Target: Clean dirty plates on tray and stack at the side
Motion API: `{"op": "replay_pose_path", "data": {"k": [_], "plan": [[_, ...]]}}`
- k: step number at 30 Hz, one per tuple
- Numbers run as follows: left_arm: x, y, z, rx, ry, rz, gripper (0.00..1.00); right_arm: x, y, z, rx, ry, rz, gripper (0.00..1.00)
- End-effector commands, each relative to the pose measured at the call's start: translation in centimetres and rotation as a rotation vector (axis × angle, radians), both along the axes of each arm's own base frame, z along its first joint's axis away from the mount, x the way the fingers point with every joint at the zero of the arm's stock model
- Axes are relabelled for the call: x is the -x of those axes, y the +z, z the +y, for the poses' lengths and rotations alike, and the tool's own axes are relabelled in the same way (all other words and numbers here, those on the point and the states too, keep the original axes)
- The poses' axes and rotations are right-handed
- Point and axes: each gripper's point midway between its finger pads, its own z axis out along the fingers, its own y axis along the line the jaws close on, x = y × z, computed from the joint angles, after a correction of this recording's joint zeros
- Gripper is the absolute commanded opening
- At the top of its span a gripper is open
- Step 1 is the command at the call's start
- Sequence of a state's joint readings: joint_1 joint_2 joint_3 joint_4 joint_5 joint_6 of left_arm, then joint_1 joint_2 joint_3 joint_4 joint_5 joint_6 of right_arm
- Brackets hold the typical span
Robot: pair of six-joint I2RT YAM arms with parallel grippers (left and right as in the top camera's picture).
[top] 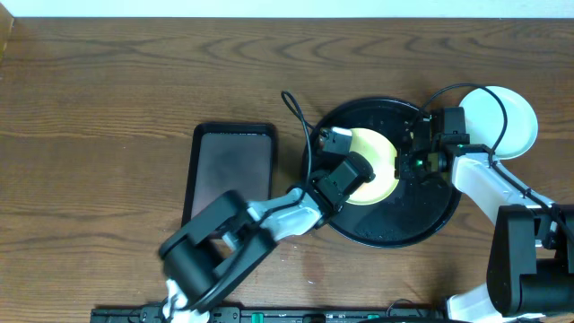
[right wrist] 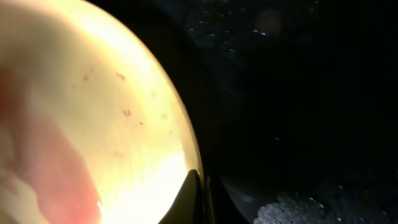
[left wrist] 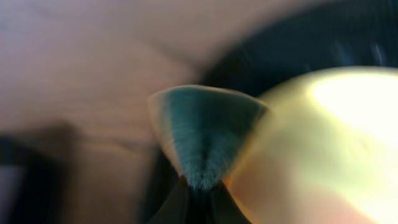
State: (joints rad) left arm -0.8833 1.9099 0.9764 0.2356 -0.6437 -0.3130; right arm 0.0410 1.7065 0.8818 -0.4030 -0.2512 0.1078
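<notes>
Specks of red on the yellow plate (right wrist: 93,93) reach you only through the right wrist view, where the right gripper (right wrist: 200,183) pinches its rim, while overhead places it in the black tray (top: 395,226) and the left gripper (left wrist: 198,193) clenches a blurred blue-green wedge (left wrist: 202,127).

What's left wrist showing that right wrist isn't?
Only left wrist: a teal wedge-shaped pad gripped in the left end effector, and brown table, all blurred.
Only right wrist: red specks on the plate, with the right end effector apparently closed on its rim.
Both: that yellow plate and the black tray.
</notes>
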Motion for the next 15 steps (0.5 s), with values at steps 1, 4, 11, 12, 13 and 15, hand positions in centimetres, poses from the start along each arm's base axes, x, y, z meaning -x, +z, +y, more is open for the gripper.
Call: {"op": "replay_pose_path", "data": {"k": [1, 4, 11, 12, 13, 15], "plan": [[-1.2, 10.6, 5.1, -0.073, 0.186, -0.248, 0.07, -0.3, 0.1, -0.1, 0.011, -0.018, 0.000, 0.01], [0.3, 15.9, 7.4, -0.031, 0.210, -0.286, 0.08, -0.4, 0.5, 0.0, -0.011, -0.075, 0.011, 0.01], [5.4, 15.6, 12.2, 0.110, 0.190, -0.016, 0.08, -1.8, 6.9, -0.9, 0.034, -0.091, -0.124, 0.01], [6.3, 14.2, 12.9, 0.128, 0.185, 0.078, 0.08, -2.1, 9.1, -1.3, 0.057, -0.086, -0.173, 0.01], [6.9, 13.3, 13.5, 0.138, 0.197, 0.137, 0.08, -2.2, 11.0, -1.5, 0.075, -0.076, -0.214, 0.01], [7.9, 11.1, 15.4, 0.135, 0.242, 0.260, 0.08, -2.2, 15.5, -2.0, 0.127, -0.076, -0.314, 0.01]]}}
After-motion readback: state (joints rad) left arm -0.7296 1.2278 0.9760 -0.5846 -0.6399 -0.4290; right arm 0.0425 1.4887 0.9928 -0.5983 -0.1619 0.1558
